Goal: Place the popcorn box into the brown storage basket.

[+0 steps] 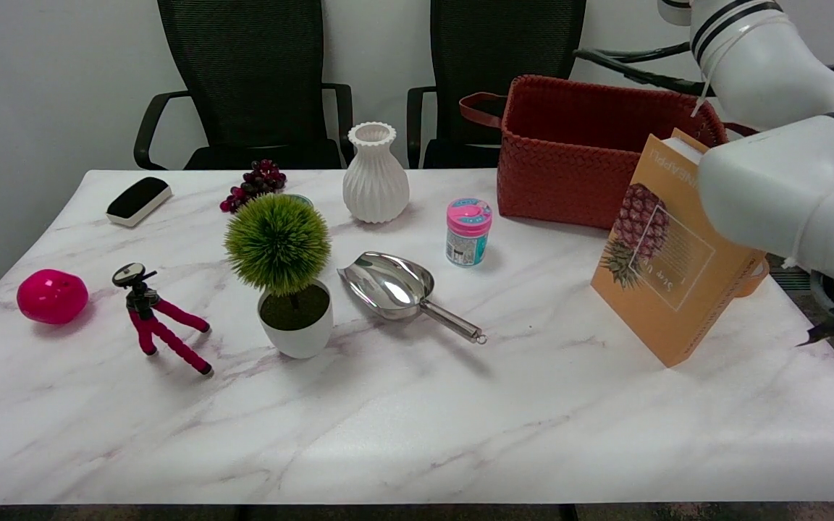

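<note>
The white marble table (402,434) is closest to us, and its front part is bare. A bit further back stands a little pink and black tripod (158,318), with a shiny pink ball (52,296) to its left. Next to the tripod is a round green plant in a white pot (284,278). A shiny silver metal scoop (402,291) lies just to the right of the pot. Behind the scoop stands a small jar with a pink lid (468,232).

The orange popcorn box with a pineapple picture (667,264) is on the right side of the table. It is tilted, with its top leaning away toward the brown woven storage basket (576,155). The box is in front of the basket, not inside it. Its low corner looks close to the table, but I cannot tell if it touches.

The big white right arm (779,188) covers the far side of the box. The hand is out of sight, so I cannot tell if it is holding the box.

At the back are a white ribbed vase (375,174), dark purple grapes (254,184) and a black and white eraser block (138,200).
</note>
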